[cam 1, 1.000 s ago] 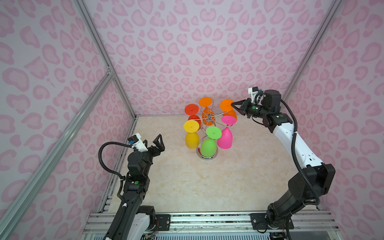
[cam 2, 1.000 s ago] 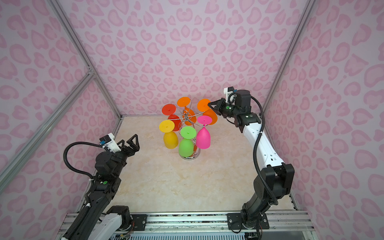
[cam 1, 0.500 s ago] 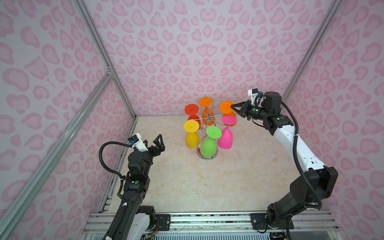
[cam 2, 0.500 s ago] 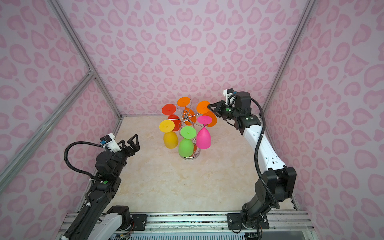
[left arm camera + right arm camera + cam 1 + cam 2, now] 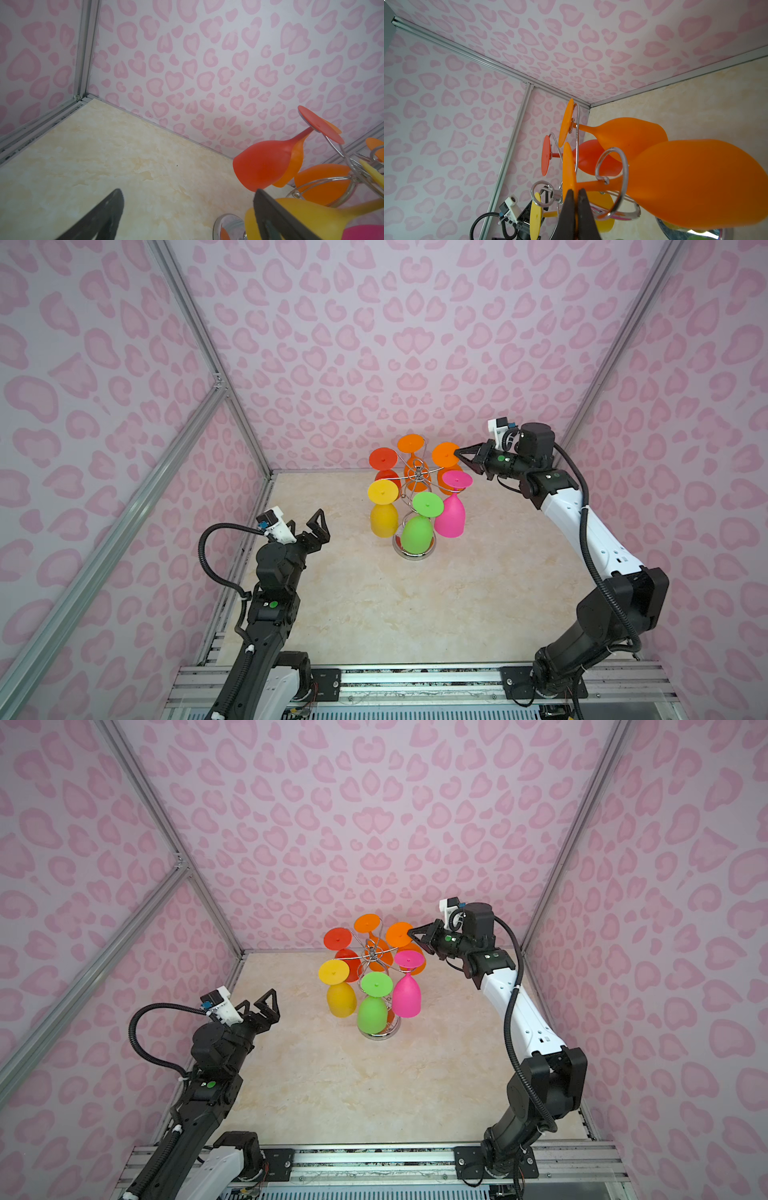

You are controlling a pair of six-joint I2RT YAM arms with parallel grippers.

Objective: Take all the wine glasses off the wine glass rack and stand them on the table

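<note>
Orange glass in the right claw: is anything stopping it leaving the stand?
Yes: the right gripper pinches the orange wine glass by its foot, but the wine glass rack curls an arm around its stem.

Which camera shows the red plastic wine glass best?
Left wrist view: the red plastic wine glass appears side-on, bowl, stem and foot. Both top views show mainly its round foot; the right wrist view, partly behind an orange plastic glass.

left gripper (image 5: 305, 517) wide apart, right gripper (image 5: 457, 454) clamped
</note>
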